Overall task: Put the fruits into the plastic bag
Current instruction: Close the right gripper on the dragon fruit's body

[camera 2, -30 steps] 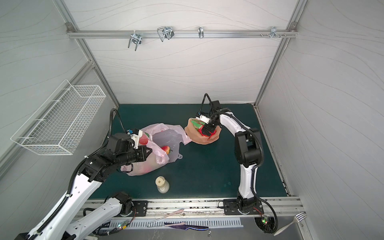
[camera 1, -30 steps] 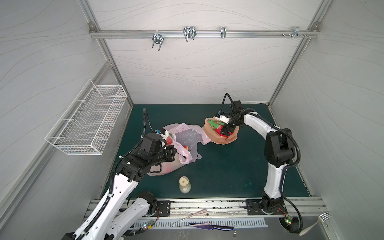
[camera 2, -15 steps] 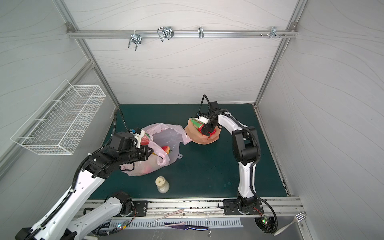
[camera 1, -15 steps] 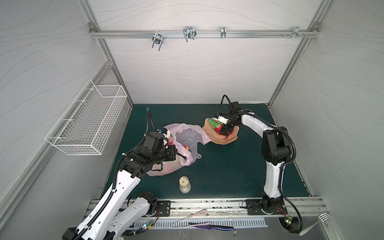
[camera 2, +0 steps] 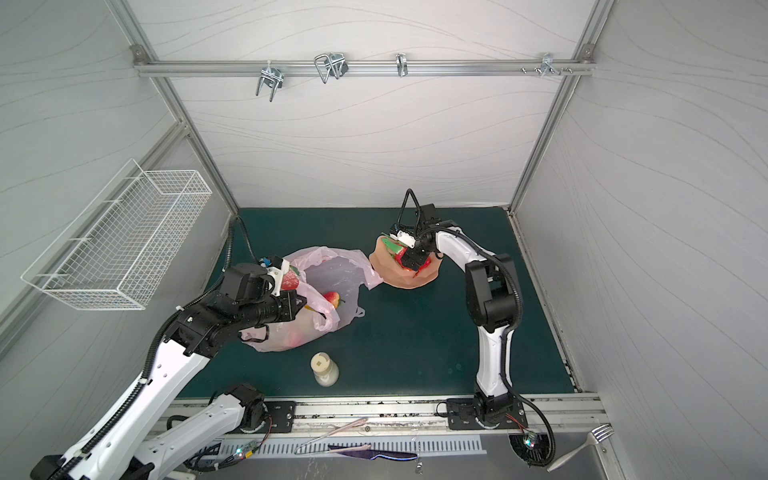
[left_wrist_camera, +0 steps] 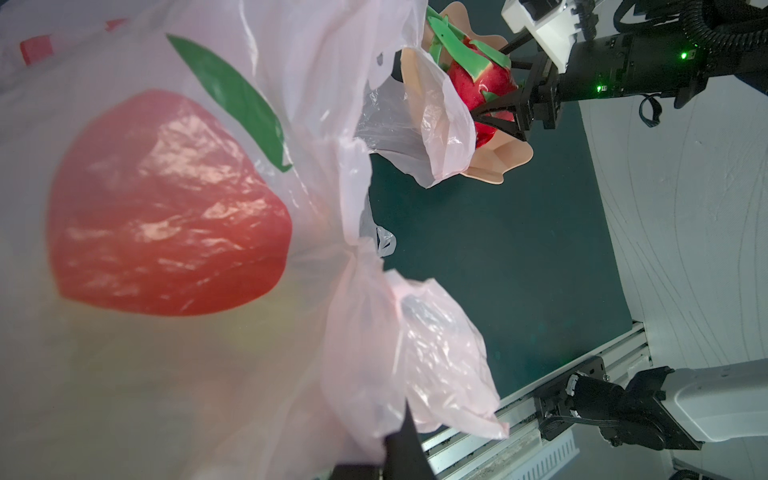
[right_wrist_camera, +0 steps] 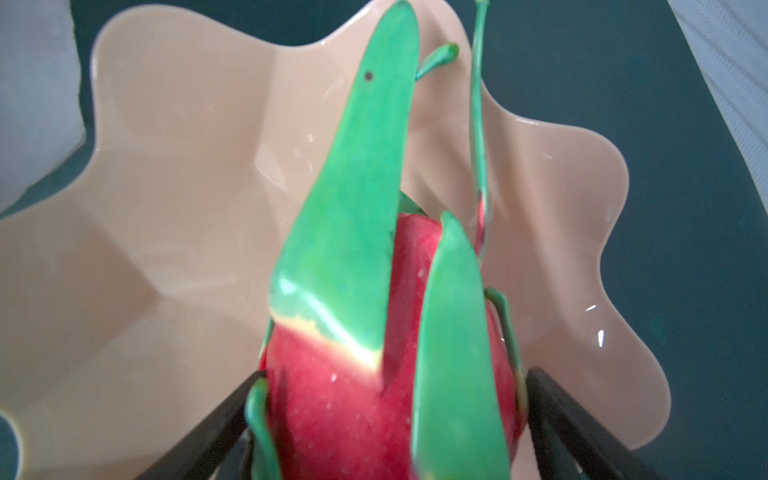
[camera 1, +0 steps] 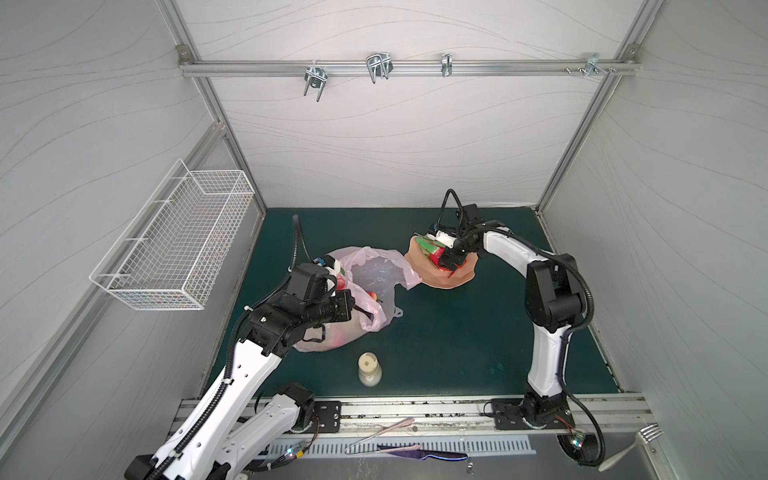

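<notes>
Top views, nearest first: a bottle [camera 1: 369, 370] stands upright on the mat [camera 1: 457, 353], near the bag [camera 1: 374, 272] but apart from it. Just behind, the left gripper [camera 2: 301, 309] is pressed together on the bag's near rim, holding the mouth up and open. A red-and-yellow fruit already lies inside. Farther back, a loose flap of the bag reaches the rim of the dish [camera 1: 446, 283].

The dragon fruit [right_wrist_camera: 353, 395] rests in that dish. The right gripper [right_wrist_camera: 397, 374] has its jaws spread wide, one on each side of the red body and close against it. The right wrist view does not settle whether they bear on it yet.

Several things could go wrong from here.

- **Weak grip:** The fruit is round and smooth, and its green fins run down its sides. A jaw closing on a fin and not on the body would probably grip poorly, and the fruit could twist or drop back.
- **Dragged dish:** A lift that catches the scalloped wall could pull the dish along with it.
- **Snagged flap:** The fins stick out far, so on the way across they may catch the flap at the dish.
- **Lost bag mouth:** The fins may also catch the thin rim, pull the film out of the left pinch and let the mouth fall shut.
- **Bottle knocked:** A sagging or tugged bag could also tip the bottle.
</notes>
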### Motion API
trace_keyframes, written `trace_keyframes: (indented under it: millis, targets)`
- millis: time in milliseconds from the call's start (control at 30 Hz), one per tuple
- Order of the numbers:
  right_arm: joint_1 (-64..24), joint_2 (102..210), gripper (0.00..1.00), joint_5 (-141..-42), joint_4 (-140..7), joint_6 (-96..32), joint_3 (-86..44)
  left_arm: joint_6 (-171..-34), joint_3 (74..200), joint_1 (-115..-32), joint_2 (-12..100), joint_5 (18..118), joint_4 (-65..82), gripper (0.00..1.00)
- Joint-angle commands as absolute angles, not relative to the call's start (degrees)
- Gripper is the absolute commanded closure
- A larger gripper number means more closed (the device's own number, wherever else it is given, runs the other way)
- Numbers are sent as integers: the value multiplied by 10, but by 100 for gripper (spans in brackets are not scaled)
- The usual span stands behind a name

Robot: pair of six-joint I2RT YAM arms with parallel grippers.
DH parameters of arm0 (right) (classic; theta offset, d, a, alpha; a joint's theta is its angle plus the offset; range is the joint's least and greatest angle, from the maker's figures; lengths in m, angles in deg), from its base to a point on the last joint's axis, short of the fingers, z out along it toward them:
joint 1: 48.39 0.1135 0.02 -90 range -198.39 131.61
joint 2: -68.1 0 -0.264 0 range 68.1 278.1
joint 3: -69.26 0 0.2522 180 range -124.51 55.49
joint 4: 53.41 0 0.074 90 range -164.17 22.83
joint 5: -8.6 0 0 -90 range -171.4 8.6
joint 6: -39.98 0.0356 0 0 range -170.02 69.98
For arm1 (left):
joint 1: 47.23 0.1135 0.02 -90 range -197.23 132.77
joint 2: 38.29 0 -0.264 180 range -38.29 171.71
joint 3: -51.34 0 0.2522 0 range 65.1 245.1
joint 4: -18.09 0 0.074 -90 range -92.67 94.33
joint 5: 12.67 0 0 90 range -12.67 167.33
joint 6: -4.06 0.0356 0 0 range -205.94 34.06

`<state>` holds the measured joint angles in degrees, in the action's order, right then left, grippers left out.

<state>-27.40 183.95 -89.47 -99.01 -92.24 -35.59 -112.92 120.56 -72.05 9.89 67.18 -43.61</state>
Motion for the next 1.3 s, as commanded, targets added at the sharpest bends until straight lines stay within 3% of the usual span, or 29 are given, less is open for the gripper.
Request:
trace_keyframes:
  millis: [0,200,333,567,967,1067,1133,1267]
  targets:
    - [-270,1823,74,-912,-1030,-916,-352,-1125,1224,-720,88,669,-416,100]
    - [-271,1792,81,-921,-1019,-892,-354,-1127,1220,-720,77,672,-422,100]
    - [-271,1767,92,-919,-1012,-877,-355,-1130,1218,-720,71,672,-422,100]
    - [-274,1732,99,-919,-1008,-861,-357,-1131,1216,-720,66,673,-420,100]
    - [-277,1714,99,-946,-1013,-847,-329,-1132,1211,-720,67,669,-415,100]
    - [-278,1717,79,-945,-1020,-836,-330,-1133,1212,-720,67,668,-415,100]
    - [-278,1715,55,-953,-1022,-821,-331,-1133,1211,-720,66,668,-415,100]
    - [-280,1719,21,-962,-1049,-768,-351,-1135,1210,-720,66,668,-413,100]
